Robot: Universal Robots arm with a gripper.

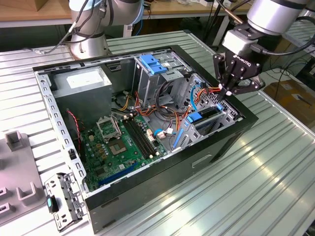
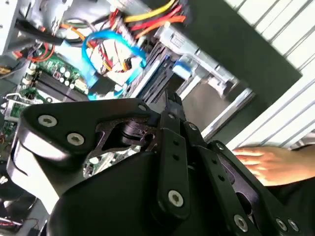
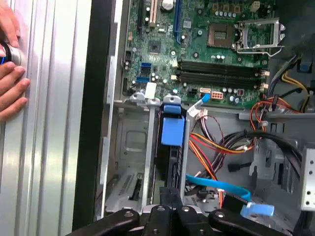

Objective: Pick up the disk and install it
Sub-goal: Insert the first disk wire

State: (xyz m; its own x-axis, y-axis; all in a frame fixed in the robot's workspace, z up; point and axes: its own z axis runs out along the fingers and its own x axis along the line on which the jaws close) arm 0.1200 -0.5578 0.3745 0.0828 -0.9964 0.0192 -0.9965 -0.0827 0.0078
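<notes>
**Hand poised at the drive cage, disk standing in its slot**

In the exterior view the hand (image 1: 225, 92) hangs over the corner of the open computer case (image 1: 216, 142), which lies on its side on the ribbed metal table (image 1: 256, 187). Its fingers are drawn together to a narrow tip, and nothing can be made out between them.

Directly below the fingertips stands the disk (image 1: 205, 118). It is on edge inside the silver drive cage (image 1: 230, 117), with its blue rail end turned upward. The first wrist view looks down past the hand (image 3: 170, 192) and shows the disk (image 3: 172, 132) as a dark strip with a blue tab, held between the cage's metal walls (image 3: 130, 147). The fingertips sit over the near end of that strip. I cannot tell whether they touch it.

Beside the disk, a flat blue data cable (image 3: 221, 187) and a bundle of red, yellow and orange wires (image 3: 216, 147) cross the floor of the case. In the second wrist view the same blue cable (image 2: 93, 54) loops just beyond the hand (image 2: 172, 98).

Farther from the hand, past the cage, lies the green motherboard (image 1: 123, 142). The grey power supply (image 1: 81, 81) is in the far corner of the case, well apart from the hand. A second cage with a blue latch (image 1: 152, 64) on top stands between the two.

Outside the case wall, on the table, a person's fingers (image 3: 12, 88) rest near a small round object.
</notes>
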